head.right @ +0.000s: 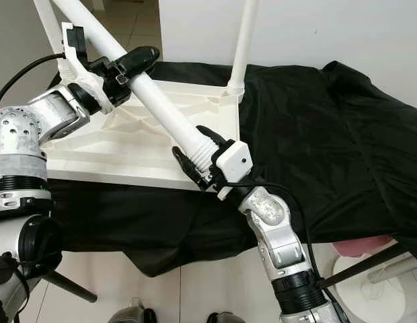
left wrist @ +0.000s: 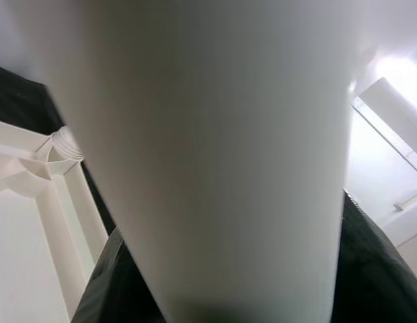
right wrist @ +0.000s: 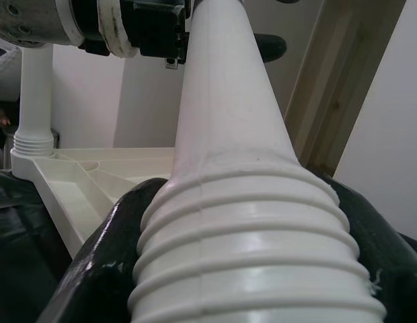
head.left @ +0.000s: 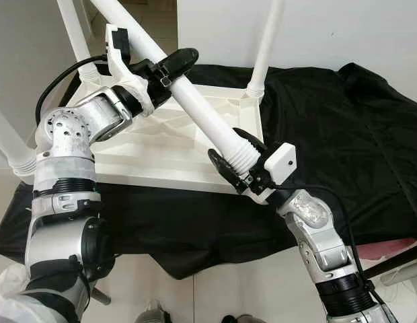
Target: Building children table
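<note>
The children's table, a white moulded-plastic top point(head.left: 161, 145) lying upside down with its ribbed underside up, rests on a black cloth point(head.left: 343, 128) across the middle of the frame. Nearest, at lower centre, the right gripper point(head.left: 237, 165) is closed around the threaded end of a loose white plastic leg point(head.left: 195, 101), right at the near right corner of the top. The leg slants up toward the upper left, where the left gripper point(head.left: 165, 67) clasps its smooth shaft. Farther back, a fitted white leg point(head.left: 262, 54) stands upright in the far right corner, and others rise at the left edge.

Judging by this, the step is fitting the last leg. Next, the thread must be brought upright over the corner socket, seated and turned.
</note>
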